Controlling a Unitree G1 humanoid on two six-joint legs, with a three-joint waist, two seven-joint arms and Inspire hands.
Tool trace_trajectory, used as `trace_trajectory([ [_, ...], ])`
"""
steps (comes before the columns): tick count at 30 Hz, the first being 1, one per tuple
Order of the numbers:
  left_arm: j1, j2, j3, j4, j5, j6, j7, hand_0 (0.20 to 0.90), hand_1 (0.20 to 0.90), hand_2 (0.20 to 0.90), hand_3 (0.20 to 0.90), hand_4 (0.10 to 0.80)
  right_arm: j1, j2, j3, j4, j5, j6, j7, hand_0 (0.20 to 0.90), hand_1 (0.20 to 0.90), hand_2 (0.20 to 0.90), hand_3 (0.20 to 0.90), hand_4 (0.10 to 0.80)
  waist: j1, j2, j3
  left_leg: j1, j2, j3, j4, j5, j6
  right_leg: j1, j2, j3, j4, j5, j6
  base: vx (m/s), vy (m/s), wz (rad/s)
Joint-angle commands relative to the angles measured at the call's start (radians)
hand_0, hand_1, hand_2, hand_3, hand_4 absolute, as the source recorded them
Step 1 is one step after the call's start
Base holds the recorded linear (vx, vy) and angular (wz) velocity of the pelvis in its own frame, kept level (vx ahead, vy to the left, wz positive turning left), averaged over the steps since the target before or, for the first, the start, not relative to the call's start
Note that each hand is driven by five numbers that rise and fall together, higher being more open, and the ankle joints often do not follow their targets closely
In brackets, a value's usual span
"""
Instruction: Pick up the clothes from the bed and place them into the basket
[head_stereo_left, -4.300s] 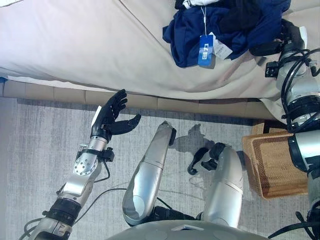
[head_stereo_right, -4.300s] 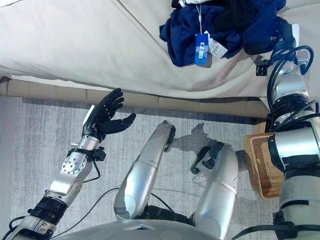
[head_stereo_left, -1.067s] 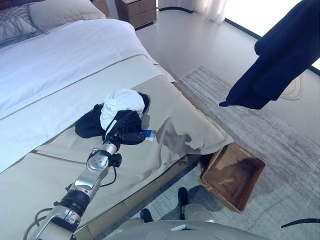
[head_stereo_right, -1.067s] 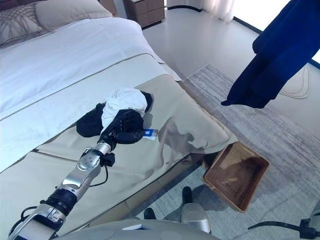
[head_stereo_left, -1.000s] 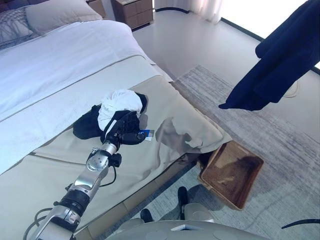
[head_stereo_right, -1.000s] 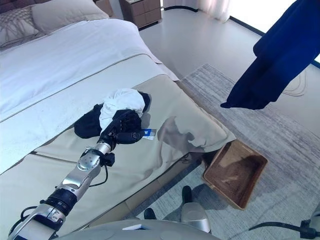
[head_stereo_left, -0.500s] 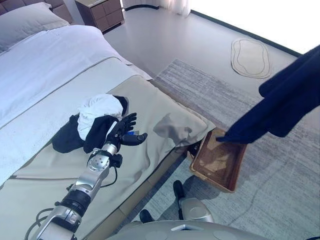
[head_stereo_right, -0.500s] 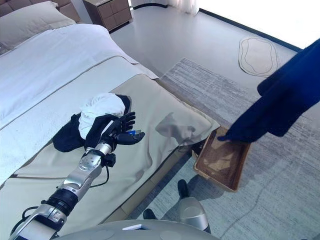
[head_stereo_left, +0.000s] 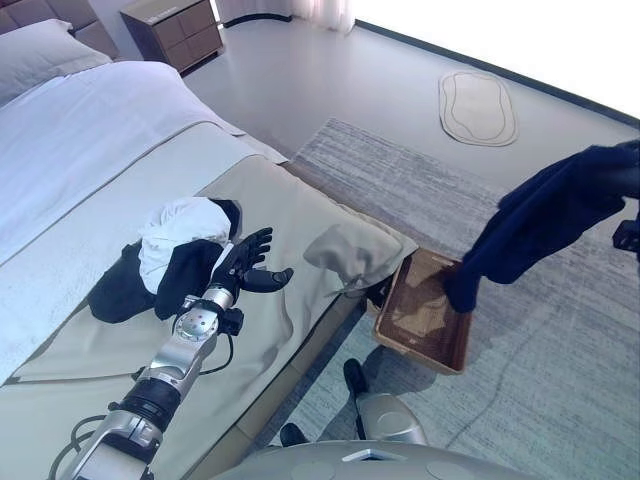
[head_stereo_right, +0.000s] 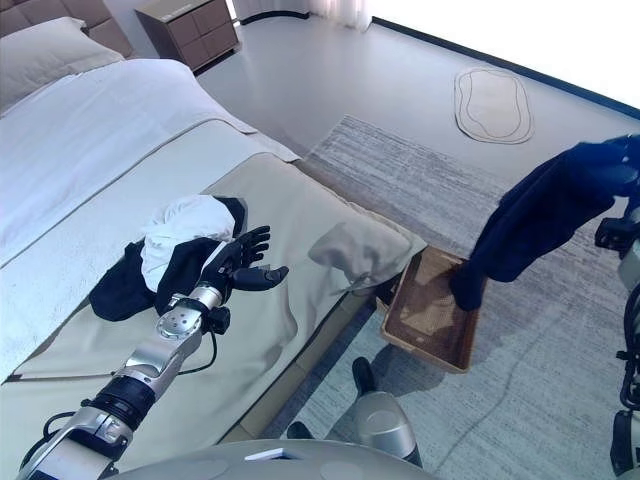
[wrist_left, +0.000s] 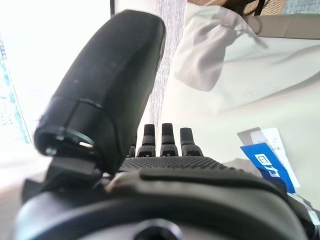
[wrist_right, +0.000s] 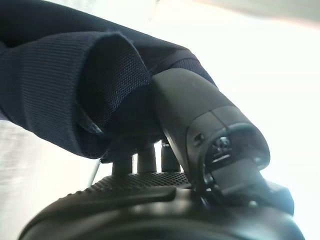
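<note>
Left hand: over the tan bed cover, just right of the clothes pile; fingers straight and spread, thumb out to the right, holding nothing.
Tag: blue and white, lying on the cover beside the left hand, seen in the left wrist view.
Bed: tan cover at the near end, white sheet further left and far; one corner of the cover bunched up at the right edge, near the basket.
Pile: white and black clothes heaped on the cover, left of the left hand, touching or just beside its fingers.
Basket: brown wicker, on the grey rug right of the bed corner, open side up.
Garment: dark navy, hanging from the upper right; its lower end dangles over the basket's right rim, whether it touches cannot be told.
Right hand: at the far right, wrapped in the garment's cloth; fingers curled into the fabric with the thumb closed across it.
Small rug: pale oval on the floor, far right.
Nightstand: brown, far, beside the bed's head.
</note>
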Motion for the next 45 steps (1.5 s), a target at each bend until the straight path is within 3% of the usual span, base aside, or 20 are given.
trace_trajectory([
  [1, -0.052, 0.027, 0.027, -0.058, 0.023, -0.067, 0.008, 0.9, 0.9, 0.9, 0.9, 0.8, -0.042, -0.031, -0.079, -0.063, -0.022, -0.106, -0.025, 0.3, 0.3, 0.3, 0.2, 0.1, -0.007, -0.004, -0.095, -0.073, 0.019, -0.025, 0.119, -0.11, 0.005, 0.013, -0.002, -0.023, 0.04, -0.071, 0.041, -0.048, -0.058, -0.07],
  [13, -0.047, 0.002, 0.032, -0.098, 0.042, -0.072, 0.039, 0.9, 0.9, 0.9, 0.9, 0.8, 0.093, 0.089, -0.114, -0.126, -0.076, -0.119, 0.025, 0.3, 0.3, 0.3, 0.2, 0.1, -0.046, 0.029, -0.043, -0.085, 0.012, -0.003, 0.142, -0.133, 0.022, -0.013, 0.003, 0.007, 0.037, -0.06, 0.048, -0.032, -0.047, -0.13],
  [22, -0.048, -0.017, 0.016, -0.084, 0.07, -0.075, 0.031, 0.9, 0.9, 0.9, 0.9, 0.8, 0.12, 0.151, -0.037, -0.057, -0.1, -0.12, 0.099, 0.3, 0.3, 0.3, 0.2, 0.1, -0.041, 0.022, -0.047, -0.088, 0.017, 0.007, 0.167, -0.144, 0.023, -0.01, 0.002, 0.009, 0.036, -0.058, 0.047, 0.009, -0.055, -0.05],
  [45, -0.057, 0.021, -0.007, -0.124, 0.064, -0.041, 0.011, 0.9, 0.9, 0.9, 0.9, 0.8, 0.03, 0.179, 0.074, 0.116, -0.114, -0.091, 0.068, 0.3, 0.3, 0.3, 0.2, 0.1, 0.026, 0.034, -0.031, -0.114, 0.011, -0.019, 0.14, -0.114, 0.014, -0.006, -0.003, -0.018, 0.022, -0.064, 0.039, -0.006, -0.011, 0.02],
])
